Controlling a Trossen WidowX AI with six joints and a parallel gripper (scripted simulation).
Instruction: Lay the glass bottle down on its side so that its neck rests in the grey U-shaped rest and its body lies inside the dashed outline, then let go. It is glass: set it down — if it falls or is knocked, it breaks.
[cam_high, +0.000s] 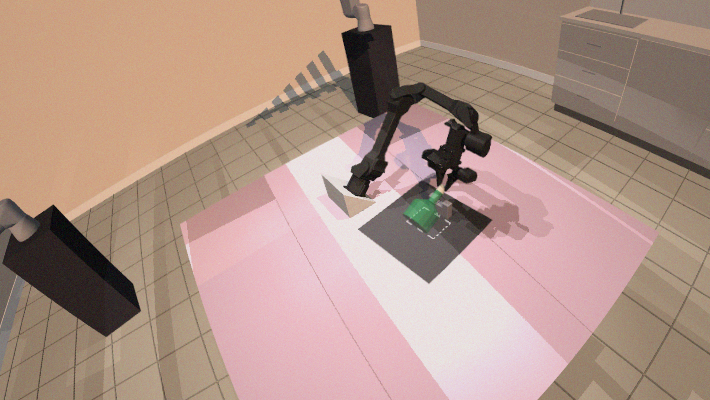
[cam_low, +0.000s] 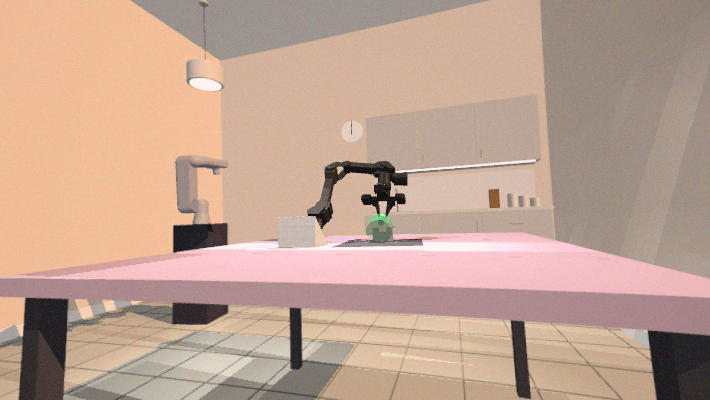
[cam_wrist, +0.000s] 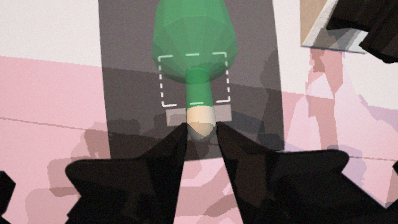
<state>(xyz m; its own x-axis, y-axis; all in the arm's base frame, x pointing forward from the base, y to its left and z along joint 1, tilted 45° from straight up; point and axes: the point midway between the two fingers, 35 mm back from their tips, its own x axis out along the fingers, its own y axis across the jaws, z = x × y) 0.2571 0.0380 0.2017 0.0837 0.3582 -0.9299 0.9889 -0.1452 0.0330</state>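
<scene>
Claw (cam_high: 444, 185) (cam_low: 383, 215) (cam_wrist: 201, 126): grasping the bottle by the pale tip of its neck.
Bottle (cam_high: 421, 215) (cam_low: 379, 228) (cam_wrist: 194, 37): tipped well over above the dark mat (cam_high: 400, 255) (cam_low: 410, 243) (cam_wrist: 130, 105); whether its base touches, I cannot tell.
Wrist view: neck between the two sides of the grey rest (cam_high: 448, 209) (cam_wrist: 174, 117) — body overlapping the far end of the dashed outline (cam_high: 433, 238) (cam_wrist: 161, 85).
Exterior view: round base faces out, hiding the neck's length; outline unreadable.
Mat edges: bottle inside them from above.
Room: pale block (cam_high: 359, 201) (cam_low: 300, 232) (cam_wrist: 311, 22) off to one side — a gap between it and the bottle.
</scene>
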